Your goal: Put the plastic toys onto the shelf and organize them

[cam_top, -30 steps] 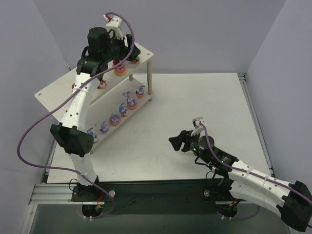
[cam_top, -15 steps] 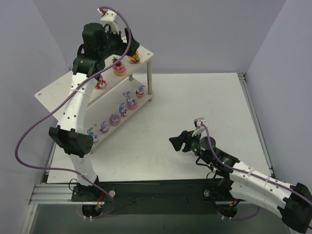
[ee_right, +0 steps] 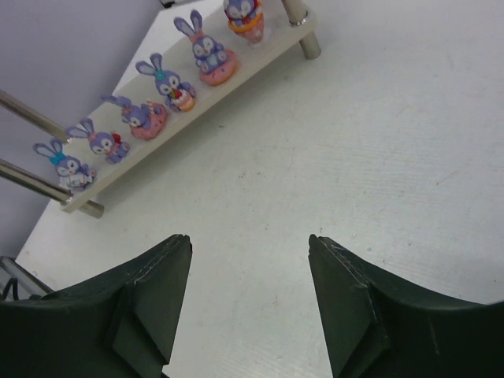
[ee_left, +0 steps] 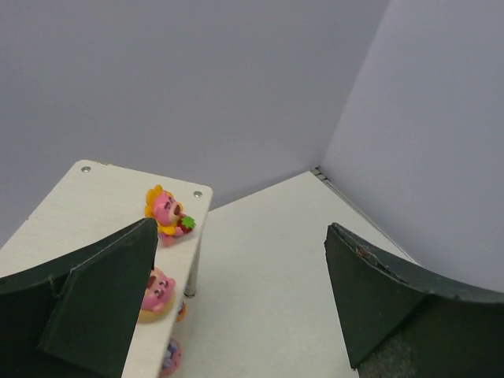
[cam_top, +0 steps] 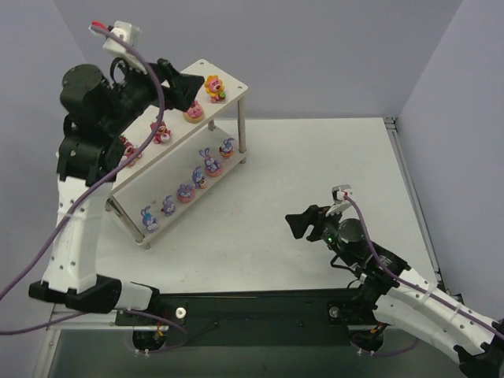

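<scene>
Tabletop of white laminate [cam_top: 315, 157] carries the two-tier rack of pale whitewashed boards on thin white legs [cam_top: 234, 85] at its far left. Note that the left arm has pulled up and back from the upper board within the last second. Its left gripper [ee_left: 240, 236] now hangs above that board's right end with the jaws spread to their widest and nothing between them. The right gripper [ee_right: 249, 244] hovers low over the table, well apart from the rack, jaws moderately parted and empty. Check the upper board: the orange-yellow flower-like figurine [cam_top: 214, 87] stands at the right end, and the glossy red-pink strawberry-topped bears [cam_top: 193, 113] run leftward from it. The purple-blue bunnies on pink bases [ee_right: 161, 83] stand in a row along the lower board. Treat the release as complete. No figurine shows loose on the table, so placement is probably finished or nearly so.
</scene>
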Controlling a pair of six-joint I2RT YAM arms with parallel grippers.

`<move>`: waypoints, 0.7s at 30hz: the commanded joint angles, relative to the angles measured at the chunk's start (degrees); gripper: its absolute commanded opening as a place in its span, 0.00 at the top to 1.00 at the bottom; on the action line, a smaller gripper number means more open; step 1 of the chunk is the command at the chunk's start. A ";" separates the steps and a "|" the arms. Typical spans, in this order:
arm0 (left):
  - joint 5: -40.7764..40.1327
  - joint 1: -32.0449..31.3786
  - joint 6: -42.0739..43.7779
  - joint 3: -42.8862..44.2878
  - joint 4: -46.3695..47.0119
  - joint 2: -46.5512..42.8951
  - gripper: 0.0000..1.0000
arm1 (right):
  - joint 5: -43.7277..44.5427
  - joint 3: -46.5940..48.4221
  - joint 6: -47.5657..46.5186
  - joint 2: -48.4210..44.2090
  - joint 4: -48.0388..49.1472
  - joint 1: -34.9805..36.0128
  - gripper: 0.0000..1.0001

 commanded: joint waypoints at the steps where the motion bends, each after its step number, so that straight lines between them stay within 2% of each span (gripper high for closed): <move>1: 8.12 0.24 -6.39 -12.84 8.06 -12.36 0.03 | 3.09 7.30 -0.16 -4.21 -8.97 -0.31 0.37; 3: 8.83 0.15 -8.16 -18.94 10.53 -19.91 0.03 | 3.44 10.64 0.81 -5.09 -11.87 -0.40 0.37; 4: 8.39 0.15 -10.26 -25.15 12.37 -22.38 0.03 | 3.97 11.95 1.07 -5.27 -13.11 -0.40 0.37; 5: 8.21 0.06 -11.15 -27.65 13.17 -26.93 0.03 | 4.23 14.23 1.51 -5.45 -16.16 -0.40 0.36; 9: 11.44 0.15 -13.96 -37.23 12.39 -35.39 0.03 | 4.15 18.89 2.83 -6.15 -21.72 -0.40 0.35; 11: 13.21 0.15 -14.32 -41.96 10.90 -39.34 0.03 | 4.58 20.04 3.36 -6.67 -24.36 -0.40 0.34; 15: 11.82 0.15 -14.06 -48.91 5.90 -46.12 0.03 | 4.58 19.88 3.89 -10.62 -25.95 -0.40 0.34; 21: 8.04 0.24 -11.69 -53.33 -5.68 -56.58 0.03 | 7.13 20.31 4.24 -16.77 -31.04 -0.48 0.34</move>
